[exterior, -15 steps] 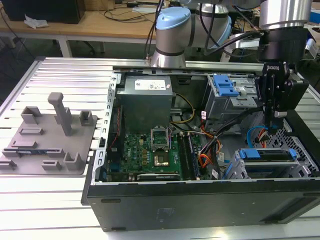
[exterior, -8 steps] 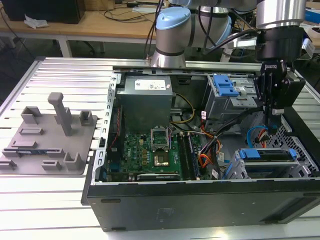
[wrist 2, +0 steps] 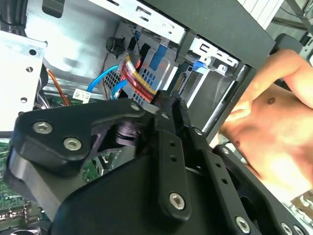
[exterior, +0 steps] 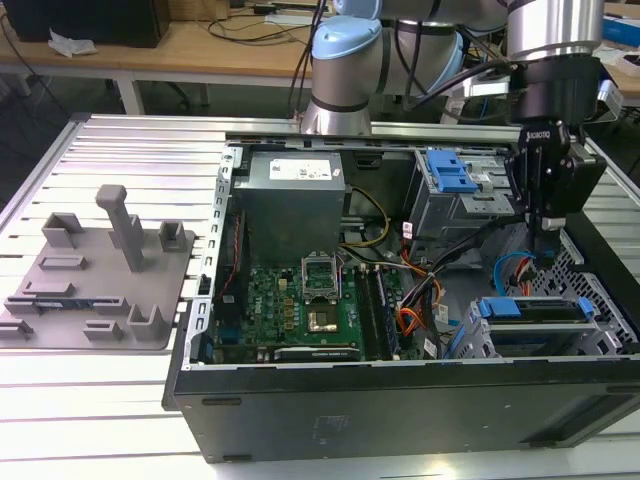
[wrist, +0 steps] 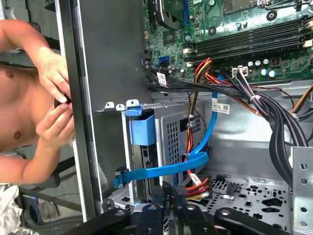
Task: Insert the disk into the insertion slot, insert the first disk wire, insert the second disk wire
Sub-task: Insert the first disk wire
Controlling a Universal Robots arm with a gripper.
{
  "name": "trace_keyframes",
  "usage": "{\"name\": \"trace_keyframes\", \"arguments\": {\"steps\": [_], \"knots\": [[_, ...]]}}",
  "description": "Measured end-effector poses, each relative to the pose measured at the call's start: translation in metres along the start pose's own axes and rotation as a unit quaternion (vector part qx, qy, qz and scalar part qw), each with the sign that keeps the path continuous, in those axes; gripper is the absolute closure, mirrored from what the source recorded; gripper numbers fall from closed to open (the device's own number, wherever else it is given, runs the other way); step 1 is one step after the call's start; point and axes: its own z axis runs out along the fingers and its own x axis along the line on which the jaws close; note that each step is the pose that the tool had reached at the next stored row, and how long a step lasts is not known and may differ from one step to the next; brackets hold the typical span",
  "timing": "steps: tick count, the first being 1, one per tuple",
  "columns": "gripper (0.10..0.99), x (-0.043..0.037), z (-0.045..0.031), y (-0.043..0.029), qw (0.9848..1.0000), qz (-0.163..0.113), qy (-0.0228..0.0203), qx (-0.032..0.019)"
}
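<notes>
Pincer (exterior: 545, 232) closed on plug end of red-yellow wire (wrist: 195, 182). Disk (exterior: 530, 308), seated in insertion slot (exterior: 478, 340), lies just below pincer tip, not touching.

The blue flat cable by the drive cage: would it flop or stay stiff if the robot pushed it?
Likely bendy: the blue cable sweeps in a curve across the drive cage. It looks thin and flat, so probably light, and a push would likely shift it rather than break it.
</notes>
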Motion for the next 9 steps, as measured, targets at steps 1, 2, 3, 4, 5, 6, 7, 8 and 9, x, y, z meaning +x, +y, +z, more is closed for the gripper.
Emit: {"name": "trace_keyframes", "arguments": {"steps": [1, 2, 3, 4, 5, 6, 7, 8, 9], "knots": [[0.922, -0.0006, -0.0004, 0.0000, 1.0000, -0.001, 0.0028, 0.0005], [0.922, -0.0009, -0.0005, 0.0000, 1.0000, -0.001, 0.0045, 0.0008], [0.922, -0.0012, -0.0008, 0.0000, 1.0000, -0.002, 0.0063, 0.0012], [0.922, -0.0013, -0.0009, 0.0000, 1.0000, -0.002, 0.0066, 0.0012], [0.922, -0.0013, -0.0009, 0.0000, 1.0000, -0.002, 0.0066, 0.0012], [0.922, -0.0013, -0.0009, 0.0000, 1.0000, -0.002, 0.0066, 0.0012], [0.922, -0.0014, -0.0008, -0.0003, 1.0000, -0.002, 0.0065, 0.0011], [0.922, -0.0015, -0.0007, -0.0010, 1.0000, -0.002, 0.0066, -0.0002], [0.922, -0.0016, -0.0007, -0.0011, 1.0000, -0.002, 0.0069, -0.0054]]}}
